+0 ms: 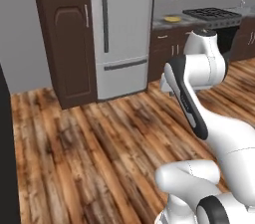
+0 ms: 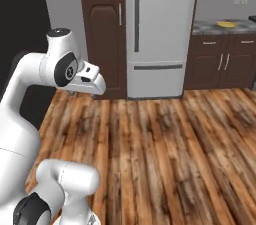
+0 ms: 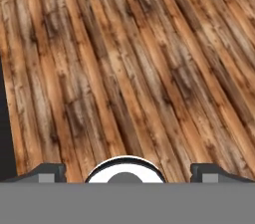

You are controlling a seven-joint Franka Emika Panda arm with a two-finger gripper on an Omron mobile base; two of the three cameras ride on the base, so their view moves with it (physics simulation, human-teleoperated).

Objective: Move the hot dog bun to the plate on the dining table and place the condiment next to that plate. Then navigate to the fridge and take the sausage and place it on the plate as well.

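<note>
The silver fridge stands ahead across the wooden floor with its doors closed. My gripper points down at the floorboards. Its two dark fingertips stand far apart, open, with nothing between them. The arm is folded up over the base. The hot dog bun, the condiment, the plate, the dining table and the sausage are out of view.
Dark wood cabinets flank the fridge on its left. To its right runs a counter with a yellow item and a stove. A black mass borders the left. Open floor lies ahead.
</note>
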